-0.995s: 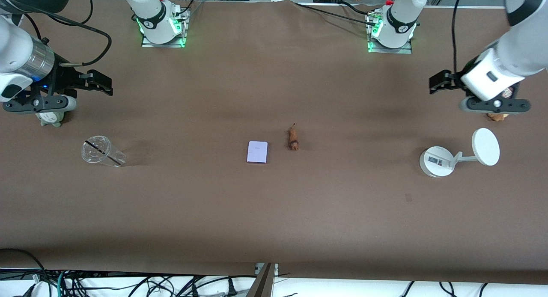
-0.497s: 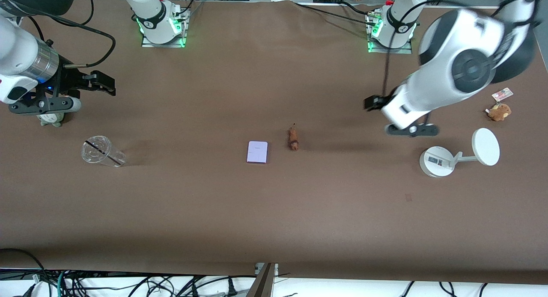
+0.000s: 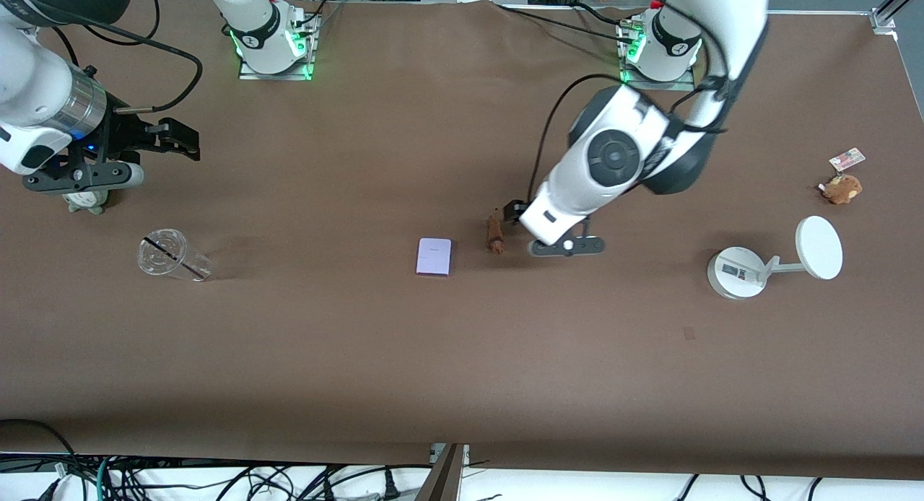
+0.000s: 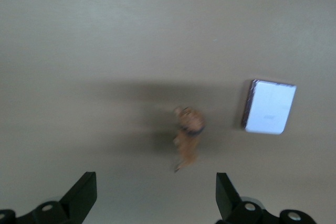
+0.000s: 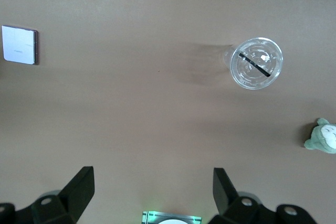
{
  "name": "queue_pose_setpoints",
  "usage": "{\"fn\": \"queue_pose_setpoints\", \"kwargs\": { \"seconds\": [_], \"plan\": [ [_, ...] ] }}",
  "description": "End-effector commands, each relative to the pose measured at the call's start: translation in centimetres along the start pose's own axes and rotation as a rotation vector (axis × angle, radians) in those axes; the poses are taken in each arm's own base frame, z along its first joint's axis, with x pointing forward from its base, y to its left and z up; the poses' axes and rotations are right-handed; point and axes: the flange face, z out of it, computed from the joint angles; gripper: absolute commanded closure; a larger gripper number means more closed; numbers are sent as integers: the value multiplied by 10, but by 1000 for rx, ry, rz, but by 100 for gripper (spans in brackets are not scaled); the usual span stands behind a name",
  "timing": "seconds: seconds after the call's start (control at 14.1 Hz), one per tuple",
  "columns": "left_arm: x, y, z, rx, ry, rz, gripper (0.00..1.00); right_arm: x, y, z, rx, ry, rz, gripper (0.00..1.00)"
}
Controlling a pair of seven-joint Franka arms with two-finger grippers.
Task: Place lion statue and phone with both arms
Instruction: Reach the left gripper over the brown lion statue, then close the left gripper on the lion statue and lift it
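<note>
Two to place, both lying mid-table: lion (image 3: 495,234) on its side, just beside phone (image 3: 434,256) but not touching, toward the left arm's end and slightly farther from the front camera; phone flat, pale face up.

Hovering over the table just beside the lion, on the side toward the left arm's end: left gripper (image 3: 514,214), fingers spread wide, nothing between them. In the left wrist view, lion (image 4: 188,132) ahead of the fingers' line and about centred on the gap, blurred; phone (image 4: 270,106) off to one side.

Judged step: approach for the first pick, lion for the left arm. Neither thing grasped yet.

Next move, as a judgement: bring the gap over the lion's body, drop low, close across the narrow width. Small, thin target, so little room for error; worth keeping a fingertip from nudging the phone.

Waiting over the right arm's end of the table: right gripper (image 3: 180,136), fingers apart, holding nothing; presumably for the phone.

One container only: clear cup (image 3: 172,255), well apart toward the right arm's end, a dark strip across its top, nothing else visible inside from the right wrist view (image 5: 256,63).

Elsewhere: green plush (image 3: 85,200) under the right hand; white stand (image 3: 736,271) and tan plush (image 3: 841,189) toward the left arm's end.
</note>
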Motion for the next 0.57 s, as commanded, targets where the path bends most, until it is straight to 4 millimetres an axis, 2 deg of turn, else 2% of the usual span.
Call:
{"fn": "queue_pose_setpoints", "kwargs": {
  "seconds": [0.0, 0.14, 0.21, 0.28, 0.43, 0.5],
  "plan": [
    [-7, 25, 51, -12, 16, -1, 0, 1, -3, -5, 2, -5, 4, 0],
    [-6, 30, 92, 33, 73, 39, 0, 0, -3, -4, 2, -6, 2, 0],
    [-13, 36, 107, 55, 75, 54, 0, 0, -3, -4, 2, -6, 2, 0],
    [-20, 42, 115, 64, 70, 54, 0, 0, -3, -4, 2, -6, 1, 0],
    [-20, 42, 122, 67, 76, 59, 2, 1, -3, -3, 2, -8, 1, 0],
    [-20, 42, 126, 84, 88, 83, 26, 0, -3, -4, 2, -6, 1, 0]
  ]
}}
